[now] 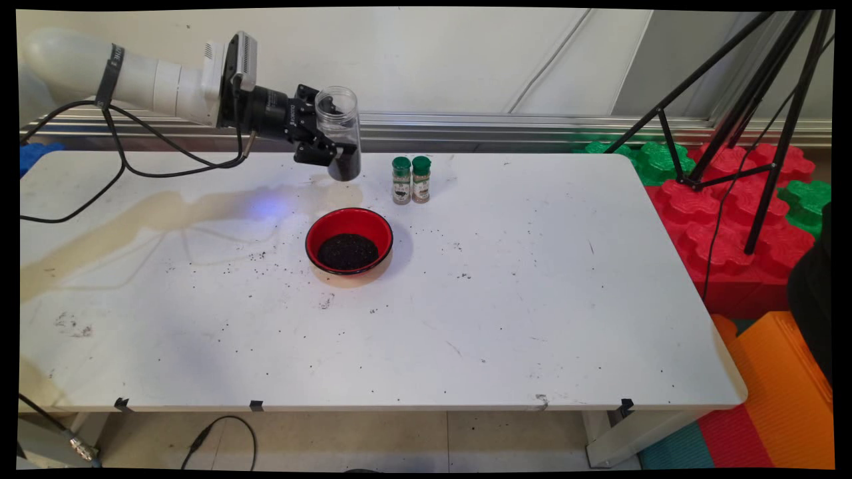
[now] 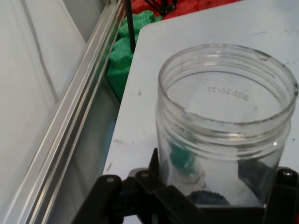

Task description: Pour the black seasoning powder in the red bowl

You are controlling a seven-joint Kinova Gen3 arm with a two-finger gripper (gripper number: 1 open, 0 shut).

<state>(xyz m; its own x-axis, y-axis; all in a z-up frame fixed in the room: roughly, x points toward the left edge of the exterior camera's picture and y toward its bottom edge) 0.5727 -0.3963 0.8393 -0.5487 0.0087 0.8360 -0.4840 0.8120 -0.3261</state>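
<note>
My gripper [image 1: 331,148] is shut on a clear plastic jar [image 1: 339,132], holding it upright above the table's far side. The jar has no lid and a layer of dark grains lies at its bottom. In the hand view the jar [image 2: 224,135] fills the right half, its open mouth at the top, with my gripper [image 2: 215,198] clamped around its lower body. A red bowl [image 1: 349,241] with dark grains in it sits on the table [image 1: 532,319] below and in front of the jar. Two small green-capped spice bottles [image 1: 411,179] stand side by side just right of the jar.
Dark grains are scattered over the table around the bowl. Black cables hang from the arm at the left. A black tripod [image 1: 745,113] stands off the table's right end over red and green foam blocks [image 1: 732,213]. A metal rail [image 2: 79,135] runs along the wall behind the table.
</note>
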